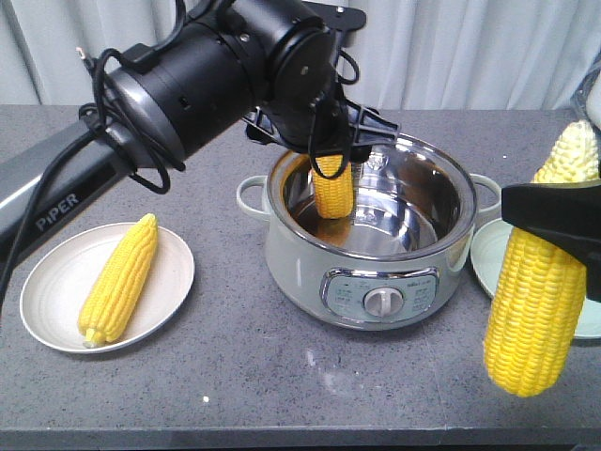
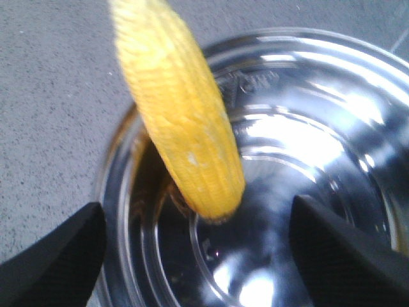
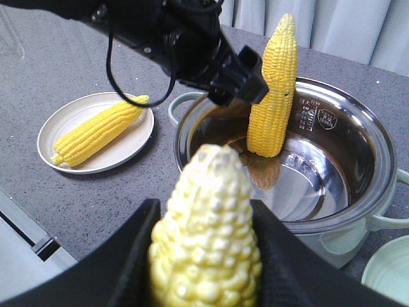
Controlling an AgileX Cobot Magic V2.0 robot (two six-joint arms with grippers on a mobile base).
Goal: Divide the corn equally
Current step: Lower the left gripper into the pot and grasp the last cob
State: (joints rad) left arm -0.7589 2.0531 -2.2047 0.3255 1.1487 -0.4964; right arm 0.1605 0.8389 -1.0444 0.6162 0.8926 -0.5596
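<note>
Corn [image 1: 120, 280] lies singly on the white plate [image 1: 56, 324] at the worktop's [image 1: 282, 385] left front. A second cob [image 1: 332, 186] stands on end in the pot [image 1: 376, 268], left fingers [image 2: 57, 256] spread either side, not gripping. Right fingers [image 3: 137, 249] are clamped on a third cob [image 1: 535, 301], hanging near the green plate [image 1: 488, 258] at the right edge — likely its destination, evening the share.

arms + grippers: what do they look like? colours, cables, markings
The left arm has a glossy black cylindrical housing, a grey link lettered PiPER in white, and loose black cables looped alongside. The left gripper and right gripper are matte black with broad wedge-shaped fingers.
</note>
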